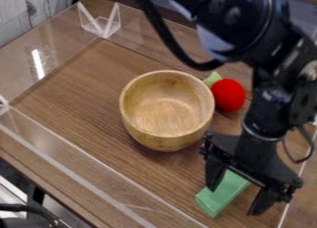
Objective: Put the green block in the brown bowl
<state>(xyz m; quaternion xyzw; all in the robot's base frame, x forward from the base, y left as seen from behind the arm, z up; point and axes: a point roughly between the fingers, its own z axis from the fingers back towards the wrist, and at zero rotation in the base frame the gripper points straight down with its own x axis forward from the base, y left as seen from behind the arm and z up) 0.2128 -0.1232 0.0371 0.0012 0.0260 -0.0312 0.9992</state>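
The green block (220, 200) lies flat on the wooden table near the front right, partly covered by the arm. My gripper (238, 195) points straight down over it and is open, one dark finger (212, 174) on each side of the block, and nothing is gripped. Whether the fingers touch the block I cannot tell. The brown bowl (168, 108) stands empty in the middle of the table, to the left of and behind the gripper.
A round red toy with a green tip (229, 95) sits against the bowl's right side. Clear plastic walls (50, 144) edge the table. A clear stand (99, 20) is at the back left. The dark arm (266, 56) fills the upper right.
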